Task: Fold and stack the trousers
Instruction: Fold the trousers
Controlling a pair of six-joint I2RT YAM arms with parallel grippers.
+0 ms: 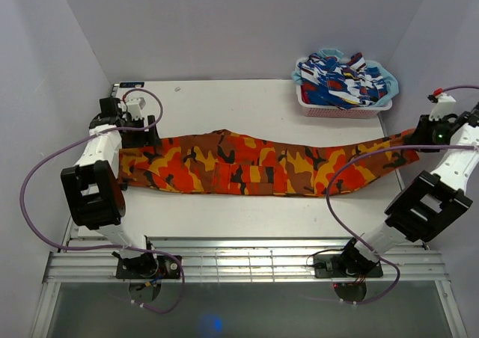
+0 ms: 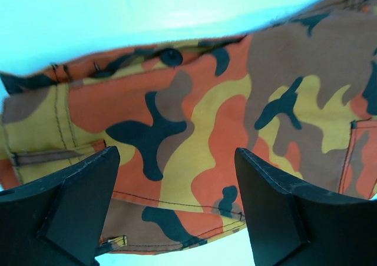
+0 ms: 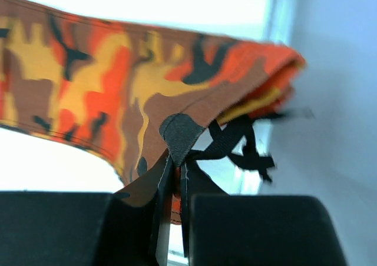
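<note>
The white table (image 1: 224, 106) fills most of the overhead view, and the trousers (image 1: 254, 170) lie across its middle as one long folded band of orange, red and yellow camouflage. They run from near the left edge to the right edge, with the right end slanting toward the far side. The left arm (image 1: 93, 181) reaches forward over the waist end of the band. The right arm (image 1: 430, 203) reaches to the leg end by the right wall, and purple cables (image 1: 34, 181) loop out from both arms. A pink basket (image 1: 340, 112) stands at the far right corner, well apart from the trousers, heaped with blue, white and red clothes (image 1: 337, 80). The left gripper (image 2: 175, 154) hangs over the waist part of the trousers (image 2: 194, 119). Its two black fingers (image 2: 76, 201) are spread wide with nothing between them, and patterned cloth shows in the gap below. The right gripper (image 3: 177, 160) is clamped tight on the leg end of the trousers (image 3: 118, 83), with a fold of fabric pinched between its closed fingers (image 3: 259, 230). A knotted black drawstring (image 3: 235, 142) dangles from that end, just beside the pinch. In the left wrist view a dark button (image 2: 171, 56) sits at the waistband's far edge.
</note>
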